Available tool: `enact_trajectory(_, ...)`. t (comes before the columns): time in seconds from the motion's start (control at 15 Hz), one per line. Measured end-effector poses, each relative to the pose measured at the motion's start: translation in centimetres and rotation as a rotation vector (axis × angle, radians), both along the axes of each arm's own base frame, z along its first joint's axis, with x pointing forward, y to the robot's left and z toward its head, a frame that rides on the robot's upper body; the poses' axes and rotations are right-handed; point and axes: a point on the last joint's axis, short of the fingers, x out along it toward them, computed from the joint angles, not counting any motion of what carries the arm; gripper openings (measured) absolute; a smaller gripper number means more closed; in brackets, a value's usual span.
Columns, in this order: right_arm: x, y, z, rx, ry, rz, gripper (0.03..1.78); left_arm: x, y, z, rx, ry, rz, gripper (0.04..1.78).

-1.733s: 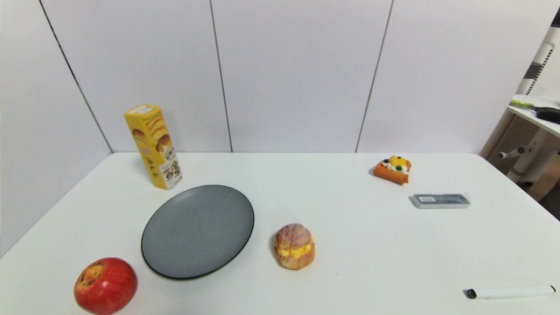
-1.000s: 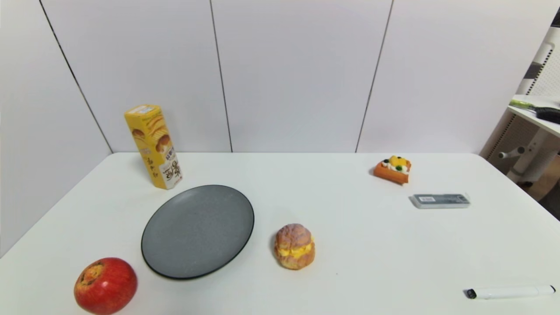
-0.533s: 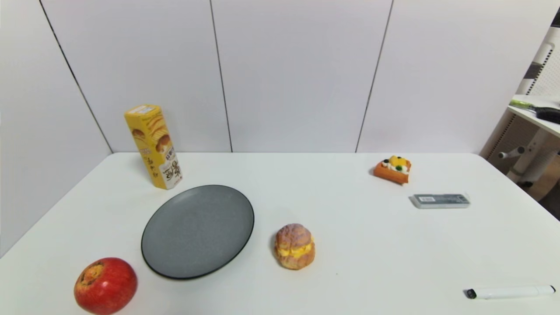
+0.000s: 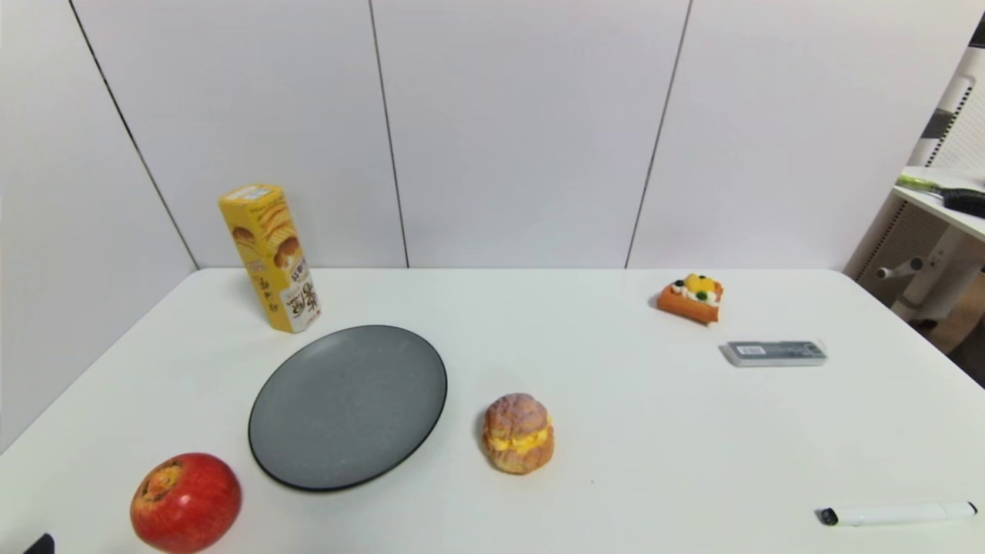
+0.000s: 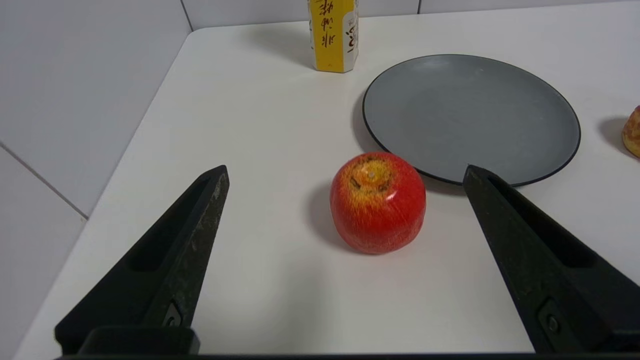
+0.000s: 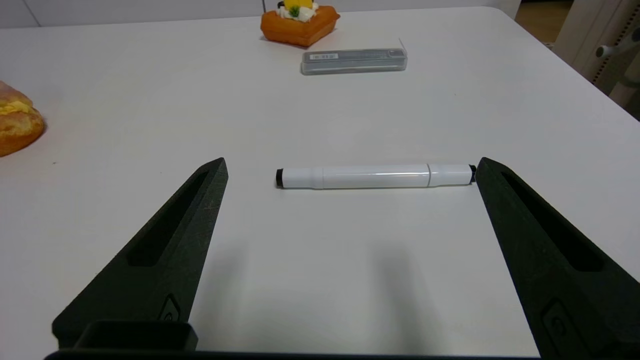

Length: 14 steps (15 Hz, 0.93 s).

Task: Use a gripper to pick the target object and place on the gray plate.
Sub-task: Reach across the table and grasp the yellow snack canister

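Observation:
The tall yellow snack box [image 4: 269,258] stands upright at the back left of the white table, just behind the gray plate [image 4: 348,405]; the left wrist view shows its lower part [image 5: 333,35] beyond the plate [image 5: 471,117]. My left gripper [image 5: 345,172] is open and empty, raised over the table's front left corner, with the red apple [image 5: 378,202] just ahead between its fingers; a black tip of it [image 4: 40,545] shows at the head view's bottom edge. My right gripper [image 6: 350,165] is open and empty at the front right, with a white marker [image 6: 374,176] just ahead.
A red apple [image 4: 185,502] sits in front of the plate. A brown cream puff [image 4: 518,433] lies right of the plate. An orange fruit cake [image 4: 691,298], a gray case [image 4: 774,352] and the white marker [image 4: 896,514] are on the right side.
A black tip of the left gripper has come into the head view's bottom left corner. Nothing on the table has moved.

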Motion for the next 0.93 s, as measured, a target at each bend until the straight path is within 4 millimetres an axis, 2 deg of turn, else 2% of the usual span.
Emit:
enact_trajectory(0.2, 0.0, 0.0, 0.0, 0.0, 0.0, 0.0, 1.71, 3.0, 0.0, 4.8, 0.044, 0.092, -0.017, 1.69)
enact_trajectory(0.4, 0.0, 0.0, 0.0, 0.0, 0.0, -0.001, 1.71, 7.3, -0.2, 8.7, 0.067, 0.159, -0.04, 1.69)
enact_trajectory(0.53, 0.0, 0.0, 0.0, 0.0, 0.0, 0.0, 1.71, 10.3, -0.4, 10.6, 0.098, 0.186, -0.055, 1.69)
enact_trajectory(0.73, 0.0, 0.0, 0.0, 0.0, 0.0, -0.001, 1.71, 15.4, -0.7, 11.8, 0.118, 0.237, -0.067, 1.69)
enact_trajectory(0.93, 0.0, 0.0, 0.0, 0.0, 0.0, -0.001, 1.71, 21.0, -1.0, 11.0, 0.118, 0.248, -0.068, 1.69)
